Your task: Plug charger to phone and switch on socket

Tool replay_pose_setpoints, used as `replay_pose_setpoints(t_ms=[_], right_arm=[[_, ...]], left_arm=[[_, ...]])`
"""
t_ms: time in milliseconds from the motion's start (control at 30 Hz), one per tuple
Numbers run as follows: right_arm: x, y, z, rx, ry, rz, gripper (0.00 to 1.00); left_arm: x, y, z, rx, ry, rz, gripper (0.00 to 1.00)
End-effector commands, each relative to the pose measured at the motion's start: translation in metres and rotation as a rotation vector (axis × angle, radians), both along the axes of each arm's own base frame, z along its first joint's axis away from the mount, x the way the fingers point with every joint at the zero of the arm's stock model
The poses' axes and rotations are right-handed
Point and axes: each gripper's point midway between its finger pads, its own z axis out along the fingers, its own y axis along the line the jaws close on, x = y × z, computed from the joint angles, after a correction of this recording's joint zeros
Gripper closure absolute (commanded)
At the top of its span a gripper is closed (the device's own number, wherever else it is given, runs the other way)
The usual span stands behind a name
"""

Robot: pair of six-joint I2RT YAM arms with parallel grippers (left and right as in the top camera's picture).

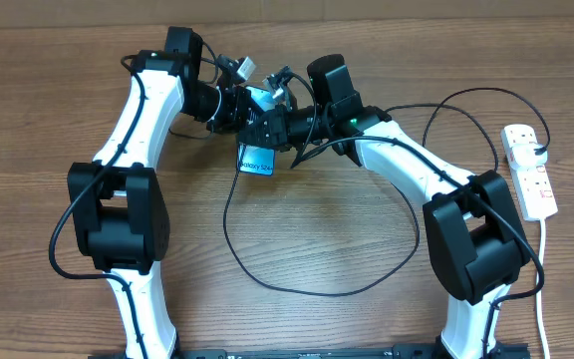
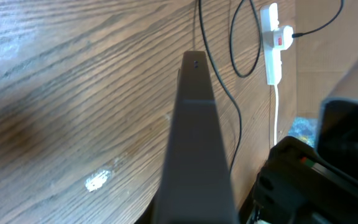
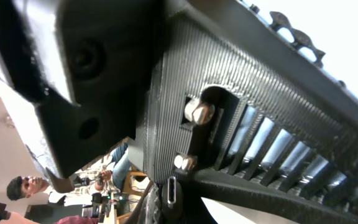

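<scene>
The phone (image 1: 257,158) is held tilted above the table at the back centre, its light-blue screen with small text facing up. My left gripper (image 1: 235,106) is shut on it; in the left wrist view the phone (image 2: 194,124) runs edge-on from the jaws. My right gripper (image 1: 270,127) meets it from the right and is shut on the charger's connector tip (image 3: 171,190), whose metal end points at the left gripper's body. The black charger cable (image 1: 317,290) loops over the table. The white socket strip (image 1: 532,172) lies at the far right, seen also in the left wrist view (image 2: 272,43).
The socket's white cord (image 1: 543,289) runs down the right edge towards the front. Both arm bases stand at the front left and front right. A man and furniture show in the background of the right wrist view (image 3: 27,186).
</scene>
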Motion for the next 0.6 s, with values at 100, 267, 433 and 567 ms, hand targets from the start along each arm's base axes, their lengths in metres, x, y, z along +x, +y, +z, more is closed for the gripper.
replay_pose_setpoints(t_ms=[100, 267, 433, 567], right_arm=[[-0.020, -0.018, 0.044, 0.195, -0.076, 0.205, 0.96], [-0.044, -0.036, 0.071, 0.347, -0.090, 0.384, 0.96], [-0.045, -0.037, 0.071, 0.350, -0.072, 0.390, 0.96], [-0.046, -0.036, 0.071, 0.351, -0.076, 0.392, 0.96]], left_arm=[[0.005, -0.015, 0.050, -0.237, -0.050, -0.013, 0.96], [0.018, 0.001, 0.094, -0.485, -0.104, -0.013, 0.96], [0.032, 0.020, 0.110, -0.557, -0.116, 0.024, 0.96], [0.042, 0.032, 0.114, -0.561, -0.099, 0.068, 0.96]])
